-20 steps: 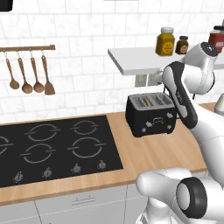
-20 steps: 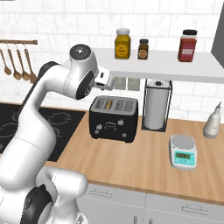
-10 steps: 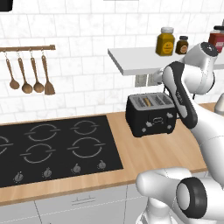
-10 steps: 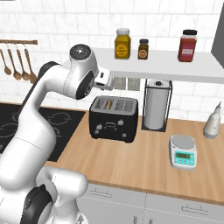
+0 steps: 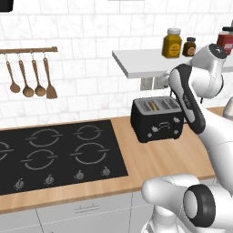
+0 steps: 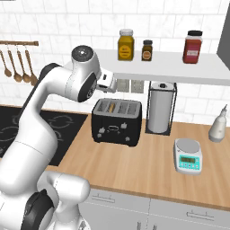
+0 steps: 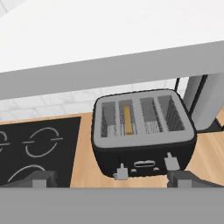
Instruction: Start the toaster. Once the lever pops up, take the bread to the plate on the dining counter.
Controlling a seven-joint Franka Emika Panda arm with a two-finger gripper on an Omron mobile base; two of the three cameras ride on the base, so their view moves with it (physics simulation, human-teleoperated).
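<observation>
Gripper (image 7: 109, 179), jaws spread wide and empty above the toaster (image 7: 143, 131), should hold still and wait for the lowered left front lever to pop up with the seated bread (image 7: 127, 119).

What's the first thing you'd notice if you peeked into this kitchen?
The big white robot arm bending over the wooden worktop. Right below its open tool sits a black four-slot toaster with a brown slice of bread in one slot, beside the black hob.
</observation>
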